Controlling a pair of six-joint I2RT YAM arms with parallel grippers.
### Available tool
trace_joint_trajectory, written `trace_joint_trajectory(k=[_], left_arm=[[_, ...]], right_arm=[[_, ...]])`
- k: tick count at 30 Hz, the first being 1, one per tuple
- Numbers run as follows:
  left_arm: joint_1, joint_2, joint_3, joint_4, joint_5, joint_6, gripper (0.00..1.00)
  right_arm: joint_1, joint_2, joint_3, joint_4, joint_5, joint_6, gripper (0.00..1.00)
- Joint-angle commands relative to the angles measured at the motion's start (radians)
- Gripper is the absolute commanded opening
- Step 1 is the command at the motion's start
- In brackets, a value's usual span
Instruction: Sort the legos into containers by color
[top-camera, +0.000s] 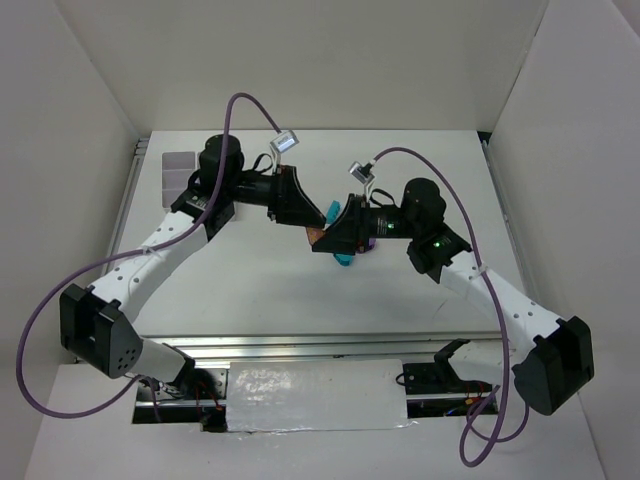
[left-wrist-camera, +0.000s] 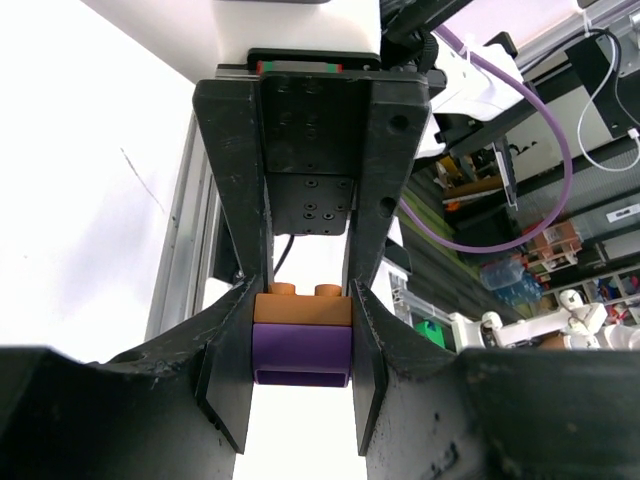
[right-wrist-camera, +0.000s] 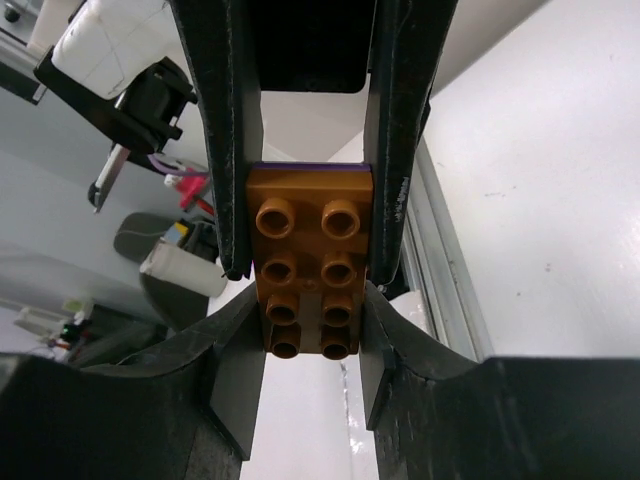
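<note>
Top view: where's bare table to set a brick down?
Bare: near strip of table between both arms; far right corner beyond the right arm. Crowded: centre, where left gripper and right gripper meet on the brick stack.

Robotics lab. Two robot arms bolted to a white table, boxed in by plain white panels. Metal rail along the near edge, purple cables looping. Beyond: cluttered shelves with boxes, bottles and wires.

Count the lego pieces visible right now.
3. A brown lego plate stacked on a purple lego brick, between the left gripper and right gripper; a teal plastic piece beside the right one. Others may be hidden.
</note>
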Motion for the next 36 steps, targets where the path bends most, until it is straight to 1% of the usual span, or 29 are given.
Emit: trace_joint_trajectory(k=[1,2,3,4,5,6,7,8,12,17,18,19,22,28,29,30,32,33,36], left_arm=[[0.006,0.004,0.036,0.076,0.026,-0.012,0.00],[0.008,-0.001,0.036,0.081,0.029,-0.015,0.00],[0.009,-0.002,0.035,0.090,0.034,-0.020,0.00],[0.011,-0.007,0.033,0.096,0.032,-0.024,0.25],[0.012,-0.013,0.032,0.096,0.025,-0.027,0.51],[0.015,-0.018,0.030,0.093,0.017,-0.027,0.68],[0.015,-0.030,0.027,0.095,0.002,-0.029,0.88],[0.018,-0.036,0.024,0.116,-0.003,-0.035,0.99],[0.028,-0.073,0.009,0.145,-0.047,-0.055,1.00],[0.028,-0.117,-0.056,0.262,-0.049,-0.125,0.99],[0.028,-0.119,-0.060,0.266,-0.047,-0.130,0.97],[0.028,-0.122,-0.065,0.266,-0.049,-0.133,0.92],[0.026,-0.122,-0.074,0.240,-0.052,-0.123,0.82],[0.005,-0.117,-0.056,0.193,-0.055,-0.095,0.81],[-0.004,-0.116,-0.050,0.188,-0.055,-0.090,0.79],[-0.009,-0.108,-0.045,0.185,-0.055,-0.086,0.71],[-0.024,-0.100,-0.033,0.165,-0.052,-0.075,0.60],[-0.029,-0.093,-0.030,0.165,-0.050,-0.075,0.52],[-0.044,-0.082,-0.027,0.161,-0.047,-0.070,0.50]], right_arm=[[0.007,-0.021,-0.004,0.035,-0.001,-0.013,0.04],[0.005,-0.021,-0.008,0.038,0.005,-0.012,0.00],[0.005,-0.022,-0.013,0.058,0.005,-0.004,0.00],[0.007,-0.021,-0.018,0.064,0.005,-0.001,0.00],[0.008,-0.022,-0.019,0.069,0.005,0.004,0.00],[0.005,-0.022,-0.022,0.084,0.005,0.007,0.00],[0.007,-0.024,-0.027,0.090,0.005,0.011,0.00],[0.007,-0.026,-0.028,0.098,0.005,0.014,0.00],[0.003,-0.050,-0.036,0.109,0.033,0.013,0.00],[-0.001,-0.085,-0.034,0.123,0.064,0.007,0.00],[-0.001,-0.085,-0.033,0.121,0.064,0.008,0.00],[0.002,-0.085,-0.027,0.123,0.061,0.011,0.00],[0.000,-0.091,-0.028,0.139,0.070,0.015,0.00],[0.000,-0.082,-0.018,0.149,0.071,0.019,0.00],[-0.001,-0.082,-0.016,0.156,0.071,0.024,0.00],[-0.001,-0.082,-0.014,0.159,0.076,0.025,0.00],[0.000,-0.084,-0.010,0.153,0.085,0.021,0.00],[0.002,-0.082,-0.004,0.149,0.084,0.019,0.00],[0.002,-0.078,-0.002,0.136,0.082,0.013,0.00]])
